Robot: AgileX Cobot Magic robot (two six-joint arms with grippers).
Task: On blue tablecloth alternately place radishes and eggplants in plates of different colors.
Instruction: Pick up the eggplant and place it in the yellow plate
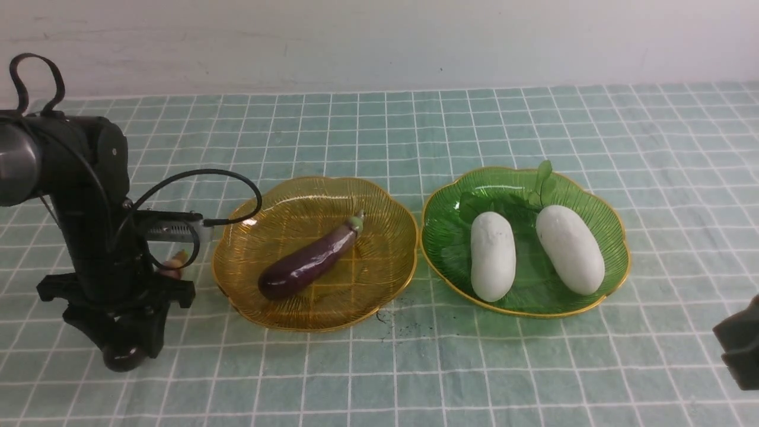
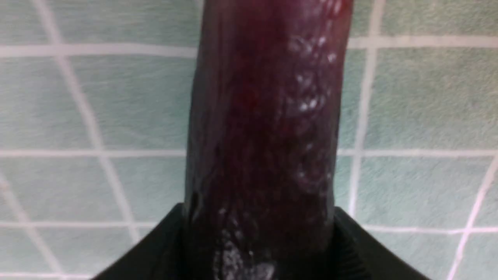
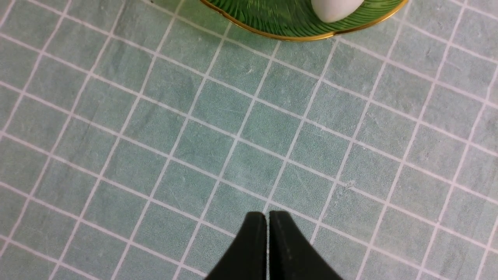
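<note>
On the blue tablecloth (image 1: 379,124), the amber-yellow plate (image 1: 379,196) holds one dark purple eggplant (image 1: 308,261). The green plate (image 1: 439,237) to its right holds two white radishes (image 1: 492,255) (image 1: 570,249) side by side, leaves toward the back. My left gripper (image 1: 124,347) points down just left of the yellow plate, shut on the second eggplant (image 2: 264,116). Its black fingers (image 2: 350,249) press both sides of it. Its dark end (image 1: 123,357) shows under the gripper, low over the cloth. My right gripper (image 3: 267,217) is shut and empty over bare cloth in front of the green plate (image 3: 295,37).
The left arm's cable (image 1: 195,175) loops toward the yellow plate's left rim. The right gripper (image 1: 741,350) only shows at the front view's right edge. A pale wall (image 1: 379,41) bounds the back of the cloth. Dark specks (image 1: 391,308) lie between the plates.
</note>
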